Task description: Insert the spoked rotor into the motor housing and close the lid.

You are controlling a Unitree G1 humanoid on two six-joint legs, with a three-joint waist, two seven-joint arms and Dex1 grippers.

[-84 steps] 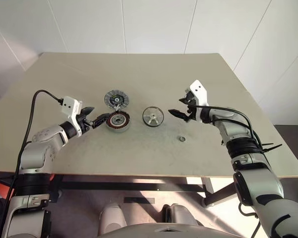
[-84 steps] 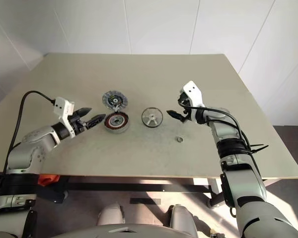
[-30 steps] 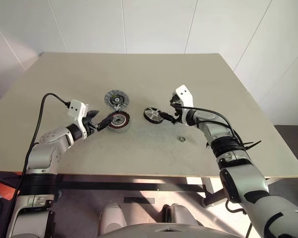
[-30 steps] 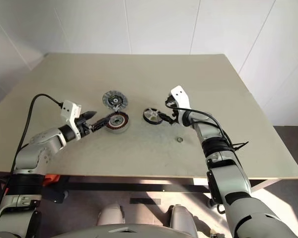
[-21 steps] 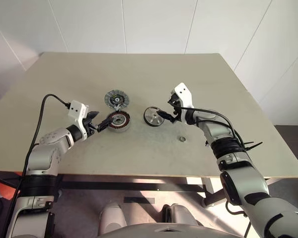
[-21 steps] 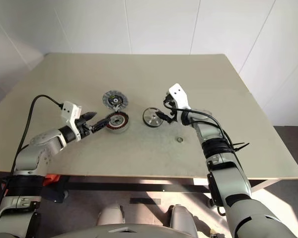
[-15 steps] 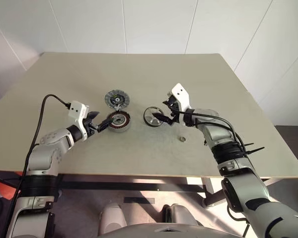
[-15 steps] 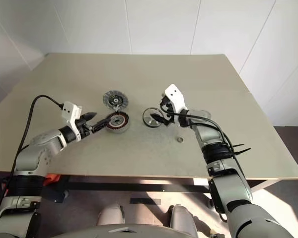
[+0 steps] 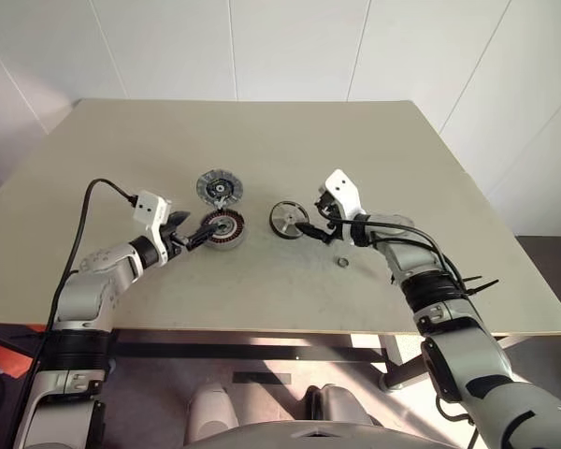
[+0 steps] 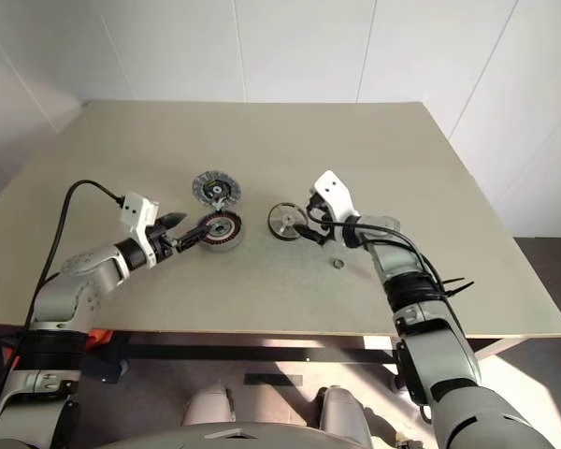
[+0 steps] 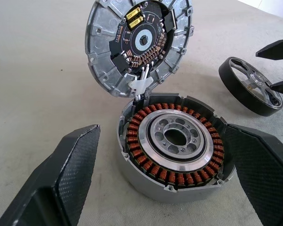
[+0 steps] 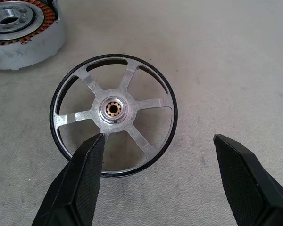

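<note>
Nothing is assembled yet, I'd say. Left of centre, the left gripper (image 9: 193, 238) has its fingers spread either side of the housing (image 9: 222, 226); whether they touch it I can't tell. The lid (image 9: 219, 185) lies just above. At centre the rotor (image 9: 286, 217) rests on the table (image 9: 262, 140), the right gripper (image 9: 311, 230) open beside it, holding nothing.

motor housing (image 12: 26, 33) cut by frame edge

L end effector (image 9: 193, 238) @ motor housing (image 9: 223, 227) | R end effector (image 9: 310, 230) @ spoked rotor (image 9: 285, 218)
</note>
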